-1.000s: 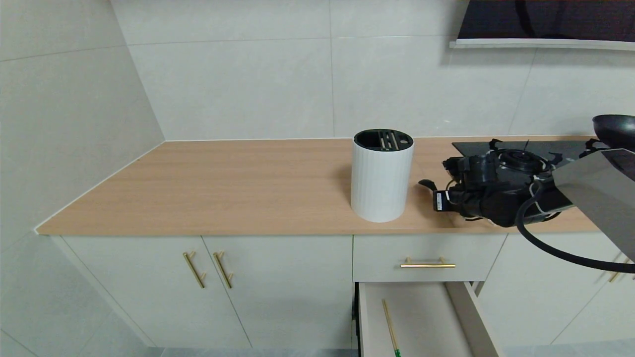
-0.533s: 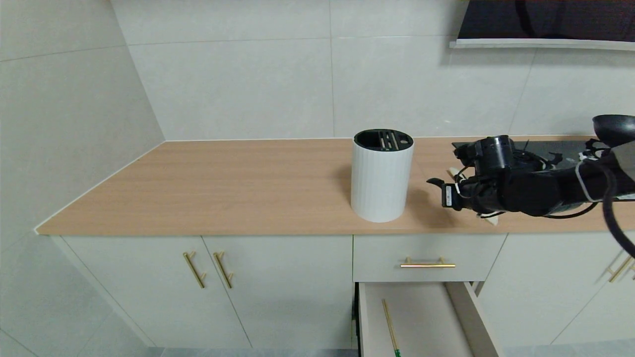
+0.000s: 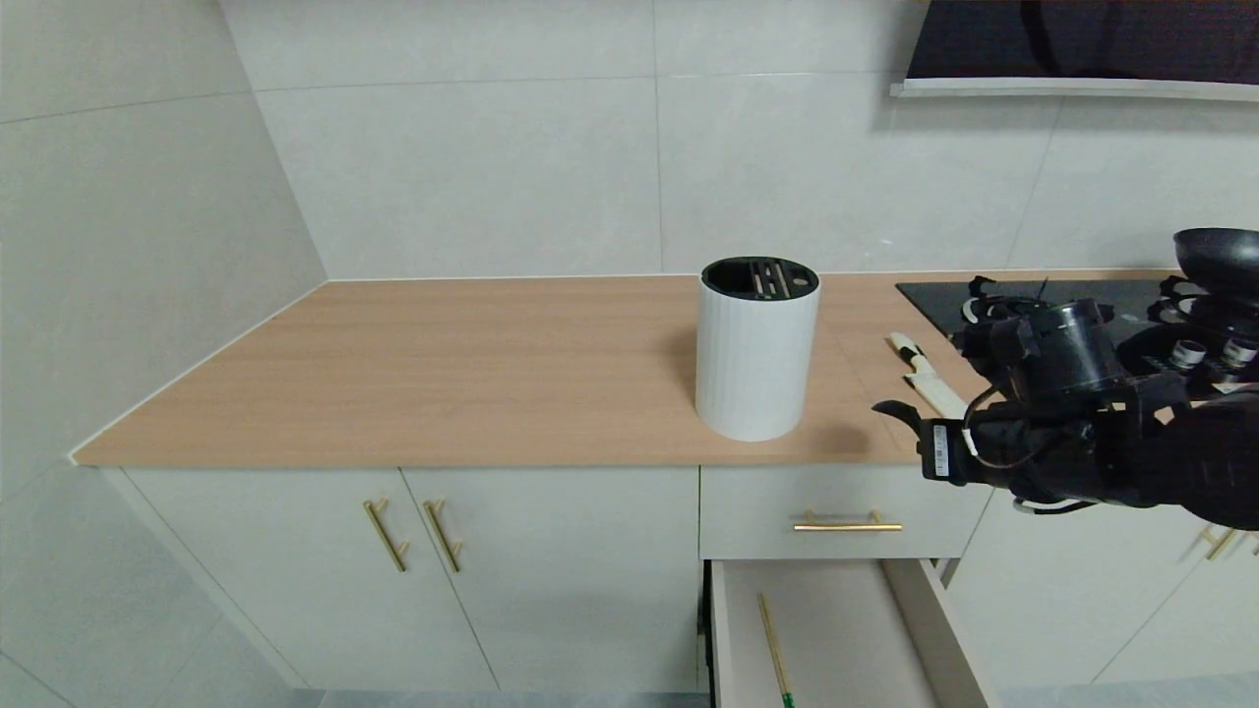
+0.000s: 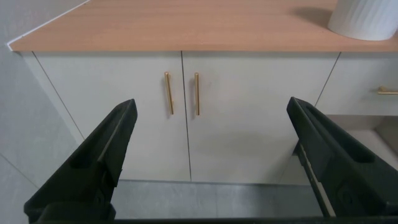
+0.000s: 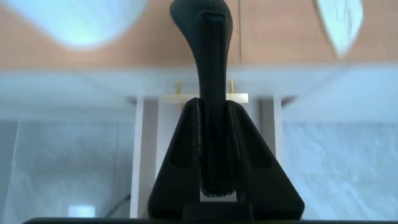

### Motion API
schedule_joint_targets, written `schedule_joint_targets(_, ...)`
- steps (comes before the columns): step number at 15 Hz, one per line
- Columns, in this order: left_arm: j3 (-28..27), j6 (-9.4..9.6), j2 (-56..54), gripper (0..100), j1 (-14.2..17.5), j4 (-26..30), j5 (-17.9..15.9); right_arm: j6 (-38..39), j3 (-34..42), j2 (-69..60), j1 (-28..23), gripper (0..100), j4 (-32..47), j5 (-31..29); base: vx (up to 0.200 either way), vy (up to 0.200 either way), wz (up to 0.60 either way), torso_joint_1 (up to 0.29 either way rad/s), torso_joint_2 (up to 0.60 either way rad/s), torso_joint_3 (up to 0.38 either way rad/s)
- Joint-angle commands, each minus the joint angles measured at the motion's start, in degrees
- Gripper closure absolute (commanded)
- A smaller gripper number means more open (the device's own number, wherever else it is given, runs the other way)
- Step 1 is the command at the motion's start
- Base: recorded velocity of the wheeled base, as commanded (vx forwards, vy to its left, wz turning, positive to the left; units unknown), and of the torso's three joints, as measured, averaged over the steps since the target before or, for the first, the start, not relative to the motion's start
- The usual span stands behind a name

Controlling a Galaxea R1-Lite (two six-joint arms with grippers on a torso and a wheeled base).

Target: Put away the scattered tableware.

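Observation:
A knife (image 3: 923,383) with a pale handle lies on the wooden countertop (image 3: 472,364), to the right of a white ribbed cylindrical holder (image 3: 756,360) with a black slotted top. My right gripper (image 3: 893,410) is shut on a black utensil. It hangs over the counter's front edge, just in front of the knife. In the right wrist view the shut right gripper (image 5: 205,14) points between the blurred holder (image 5: 78,22) and the knife (image 5: 339,23). My left gripper (image 4: 211,107) is open and low, facing the cabinet doors (image 4: 180,112).
Below the counter a drawer (image 3: 925,615) stands pulled out, with a pair of chopsticks (image 3: 772,639) lying in it. A closed drawer with a gold handle (image 3: 847,526) sits above it. A black stove (image 3: 1043,300) and a dark pan (image 3: 1218,251) are at the right.
My right arm has drawn back from over the counter beside the holder to the front edge and risen higher. The knife it was covering now shows.

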Motion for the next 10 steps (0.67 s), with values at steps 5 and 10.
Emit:
schedule_joint_targets(5,0.0,-0.04,0.0,0,0.0,0.0,0.0,-0.1,4.1,-4.8,0.3,100,-0.2,0.2,0.0,0.0,0.0,0.0,0.0,0.0)
schedule_joint_targets(10,0.0,-0.04,0.0,0,0.0,0.0,0.0,-0.2,4.6,-2.8,0.8,100,-0.4,0.2,0.0,0.0,0.0,0.0,0.0,0.0)
